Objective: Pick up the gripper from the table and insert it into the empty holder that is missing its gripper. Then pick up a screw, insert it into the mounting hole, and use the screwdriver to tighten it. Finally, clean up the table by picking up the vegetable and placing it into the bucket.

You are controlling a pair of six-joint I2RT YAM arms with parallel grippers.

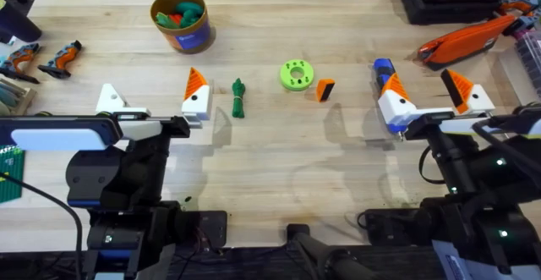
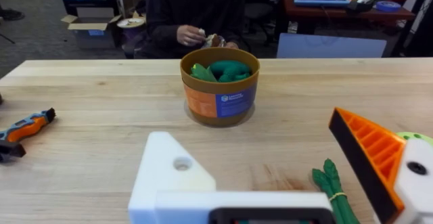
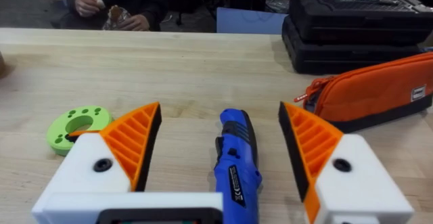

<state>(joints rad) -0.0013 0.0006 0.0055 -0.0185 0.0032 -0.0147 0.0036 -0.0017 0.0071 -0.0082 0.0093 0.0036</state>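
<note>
Right end effector (image 3: pixel 220 158) open | screwdriver (image 3: pixel 236 160) between fingers, untouched

Left white-and-orange two-finger gripper (image 1: pixel 152 102): at 9 o'clock, fingers spread. Right white-and-orange two-finger gripper (image 1: pixel 433 96): at 3 o'clock, fingers spread.

Bright-blue screwdriver (image 3: pixel 237 160), dark-green vegetable (image 1: pixel 238 98), orange-and-black gripper (image 1: pixel 325 90), blue-sided bucket (image 1: pixel 199 33).

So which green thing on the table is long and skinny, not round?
The slim dark-green knobbly toy vegetable, lying near the left gripper. The other green thing, the lime-green disc, is round with a hole in the middle.
</note>
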